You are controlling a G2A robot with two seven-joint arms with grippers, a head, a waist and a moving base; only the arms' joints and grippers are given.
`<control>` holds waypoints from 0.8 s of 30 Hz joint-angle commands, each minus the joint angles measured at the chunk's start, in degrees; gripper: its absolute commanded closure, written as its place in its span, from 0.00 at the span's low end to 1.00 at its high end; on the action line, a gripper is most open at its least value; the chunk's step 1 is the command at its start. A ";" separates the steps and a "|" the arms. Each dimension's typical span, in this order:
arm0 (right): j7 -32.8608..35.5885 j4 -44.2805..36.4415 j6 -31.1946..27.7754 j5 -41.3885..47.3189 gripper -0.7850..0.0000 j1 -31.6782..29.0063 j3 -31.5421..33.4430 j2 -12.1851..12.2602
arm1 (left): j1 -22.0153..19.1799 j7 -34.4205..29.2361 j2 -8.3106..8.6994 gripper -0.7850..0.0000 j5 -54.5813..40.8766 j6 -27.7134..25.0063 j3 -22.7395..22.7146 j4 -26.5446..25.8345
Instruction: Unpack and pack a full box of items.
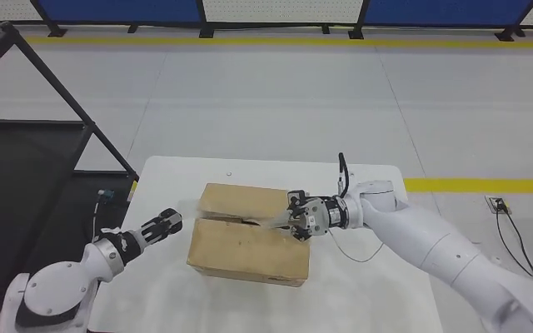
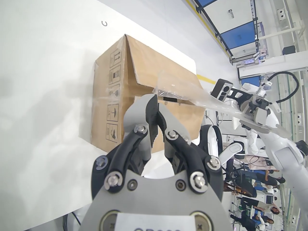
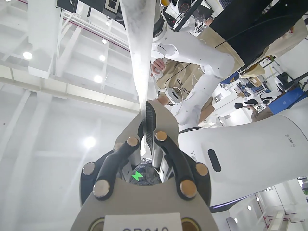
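1. Brown rectangular cardboard box (image 1: 250,250) in the middle of a white table (image 1: 166,179), top flaps folded almost shut, a dark gap along the centre seam, black handling pictograms on the end face toward the left arm.
2. Long strip of clear packing tape (image 2: 192,94) peeled up from the seam, one end stuck to the box top, the other lifted clear and stretched toward the box's right end.
3. Right gripper (image 3: 146,115) above the seam near that right end, fingers clamped tight on the free end of the tape.
4. Left gripper (image 2: 156,111) just beside the box's left end, apart from the cardboard, fingers pressed together with nothing between them.
5. Box squarely between the two grippers, raised tape crossing above its top.
6. Round about: small dark C-shaped ring (image 2: 104,23) on the tabletop beyond the box; black metal frame (image 1: 50,83) off the table's left side; yellow floor line (image 1: 466,185); blue wall panels (image 1: 117,10) far behind.
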 commanded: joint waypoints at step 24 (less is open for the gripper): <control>-2.07 -3.41 2.09 2.41 1.00 -1.84 0.00 1.58 | -1.50 -4.86 1.65 1.00 -7.15 0.62 -1.18 5.00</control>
